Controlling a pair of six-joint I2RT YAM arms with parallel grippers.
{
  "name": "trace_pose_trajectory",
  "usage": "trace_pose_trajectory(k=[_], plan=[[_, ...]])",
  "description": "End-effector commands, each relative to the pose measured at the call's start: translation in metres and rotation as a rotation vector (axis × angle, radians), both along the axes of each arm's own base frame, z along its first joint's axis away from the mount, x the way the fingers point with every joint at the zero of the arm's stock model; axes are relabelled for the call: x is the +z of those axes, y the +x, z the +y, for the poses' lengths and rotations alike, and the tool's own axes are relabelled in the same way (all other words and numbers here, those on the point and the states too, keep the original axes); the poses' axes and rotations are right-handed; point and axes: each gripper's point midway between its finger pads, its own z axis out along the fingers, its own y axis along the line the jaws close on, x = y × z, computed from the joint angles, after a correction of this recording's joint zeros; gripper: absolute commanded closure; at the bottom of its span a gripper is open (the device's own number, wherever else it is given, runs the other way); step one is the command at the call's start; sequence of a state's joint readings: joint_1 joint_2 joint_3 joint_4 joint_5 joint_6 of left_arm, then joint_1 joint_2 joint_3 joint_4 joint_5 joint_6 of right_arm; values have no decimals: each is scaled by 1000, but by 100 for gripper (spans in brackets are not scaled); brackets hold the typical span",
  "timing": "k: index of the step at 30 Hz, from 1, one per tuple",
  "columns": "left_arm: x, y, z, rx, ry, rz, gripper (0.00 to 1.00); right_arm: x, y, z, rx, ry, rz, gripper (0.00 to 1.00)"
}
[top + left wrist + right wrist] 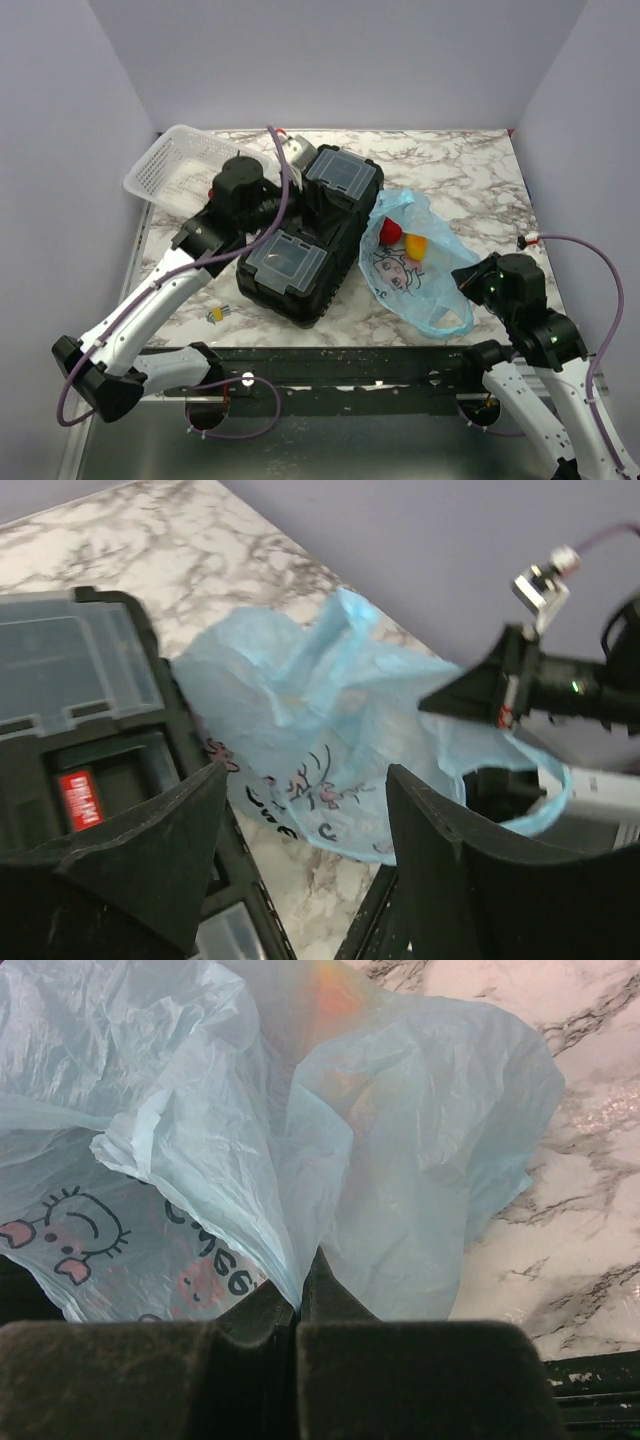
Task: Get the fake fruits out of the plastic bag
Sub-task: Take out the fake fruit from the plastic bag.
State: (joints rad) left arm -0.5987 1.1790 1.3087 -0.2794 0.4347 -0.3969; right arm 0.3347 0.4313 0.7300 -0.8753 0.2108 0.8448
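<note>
Jaws of right gripper [300, 1295] pressed together, edge of bag [420, 1150] pinched between tips. Inside bag, ahead of right gripper, red fruit [390, 232] and orange fruit [416, 246] seen side by side. Jaws of left gripper [305, 810] held apart, nothing clasped; toolbox [80, 710] below it, bag just ahead of its fingers.

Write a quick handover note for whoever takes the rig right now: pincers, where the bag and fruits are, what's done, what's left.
Left pincer: open, empty, over the toolbox, facing the bag.
Right pincer: shut on the bag's near edge.
Red fruit and orange fruit: inside the bag, at its far end.
Done: bag pinched; both visible fruits are inside it.
Left: take the fruits out.
</note>
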Motion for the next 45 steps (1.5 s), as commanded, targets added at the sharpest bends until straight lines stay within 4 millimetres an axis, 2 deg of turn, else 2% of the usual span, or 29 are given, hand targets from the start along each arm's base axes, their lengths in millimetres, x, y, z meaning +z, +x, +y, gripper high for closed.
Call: trace_pose_trajectory(k=[1, 5, 9, 15, 21, 26, 33, 40, 45], plan=[[-6, -48, -22, -138, 64, -228, 35, -5, 2, 5, 29, -4, 14, 99], [-34, -79, -40, -234, 180, -308, 35, -3, 1, 5, 28, 0, 5, 99], [-58, -88, -60, -277, 217, -243, 35, -2, 0, 4, 26, 1, -1, 99], [-93, -104, -113, -378, 181, -134, 38, -5, -4, 7, 35, 16, 23, 99], [-118, -85, -152, -280, 221, -25, 42, -14, -20, 1, -2, 26, 103, 99], [-157, -76, -176, -266, 248, 33, 45, -16, -30, -9, -59, 28, 125, 99], [-193, -61, -186, -190, 307, -14, 46, -14, -37, -13, -86, 69, 71, 99], [-219, -55, -195, -191, 342, -9, 46, -12, -32, 4, 14, 94, 47, 99], [-230, -41, -206, -169, 347, 51, 48, -7, -31, 0, -1, 78, 35, 99]])
